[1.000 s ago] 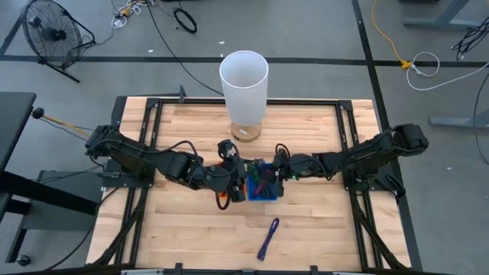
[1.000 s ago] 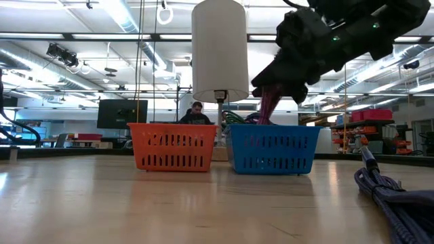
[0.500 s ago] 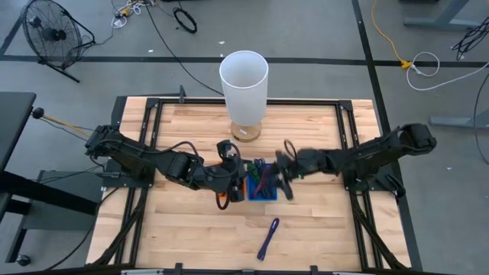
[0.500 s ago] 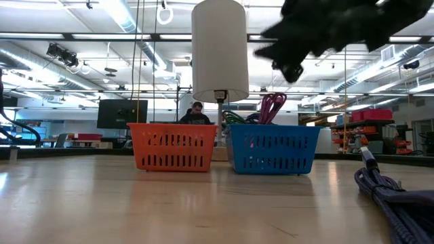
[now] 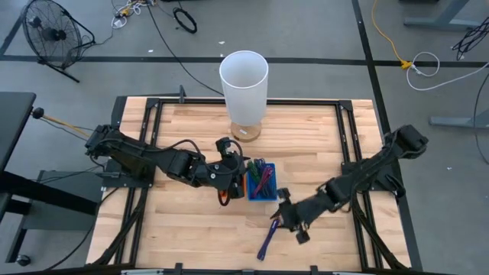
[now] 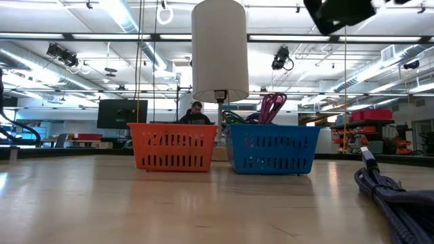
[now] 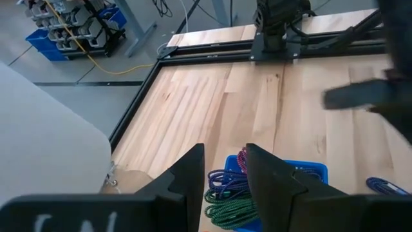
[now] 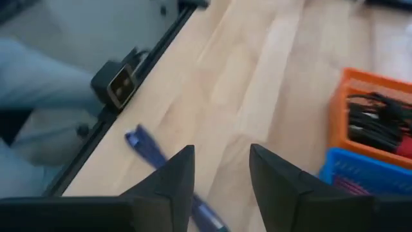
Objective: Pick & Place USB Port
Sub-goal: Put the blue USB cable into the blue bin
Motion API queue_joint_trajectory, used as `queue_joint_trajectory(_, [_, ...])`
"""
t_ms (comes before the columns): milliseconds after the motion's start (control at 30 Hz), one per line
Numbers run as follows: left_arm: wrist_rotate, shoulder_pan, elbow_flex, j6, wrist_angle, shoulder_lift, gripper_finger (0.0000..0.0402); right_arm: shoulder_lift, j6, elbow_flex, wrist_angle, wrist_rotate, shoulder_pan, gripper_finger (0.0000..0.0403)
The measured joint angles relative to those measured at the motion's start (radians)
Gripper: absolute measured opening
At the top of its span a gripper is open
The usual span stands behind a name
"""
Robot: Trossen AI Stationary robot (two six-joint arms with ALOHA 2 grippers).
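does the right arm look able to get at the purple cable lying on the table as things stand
Probably yes. The right tool hangs open just beside the purple cable, which lies alone on bare wood in front of the blue basket. Nothing sits between them, and the left tool is off at the baskets.

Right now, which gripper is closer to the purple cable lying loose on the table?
The right gripper. It hovers just beside the purple cable, fingers open and empty. The left gripper is farther off, over by the orange basket and blue basket.
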Motion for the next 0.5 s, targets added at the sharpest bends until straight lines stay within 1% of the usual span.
queue_joint_trajectory(67, [0.000,0.002,0.000,0.000,0.000,0.000,0.0119,0.048,-0.013,0.054,-0.054,0.005,0.022,0.0148])
queue_joint_trajectory(200, [0.000,0.002,0.000,0.000,-0.001,0.000,0.0119,0.160,-0.047,0.149,-0.130,-0.033,0.055,0.0148])
queue_joint_trajectory(300, [0.000,0.001,0.000,-0.001,-0.008,0.000,0.0119,0.229,-0.074,0.216,-0.186,-0.037,0.074,0.0148])
queue_joint_trajectory(433, [0.000,0.002,0.000,-0.006,-0.009,0.000,0.0119,0.308,-0.075,0.275,-0.269,-0.043,0.081,0.0148])
queue_joint_trajectory(500, [0.000,0.001,0.000,-0.007,-0.009,0.000,0.0119,0.327,-0.076,0.291,-0.273,-0.061,0.081,0.0148])
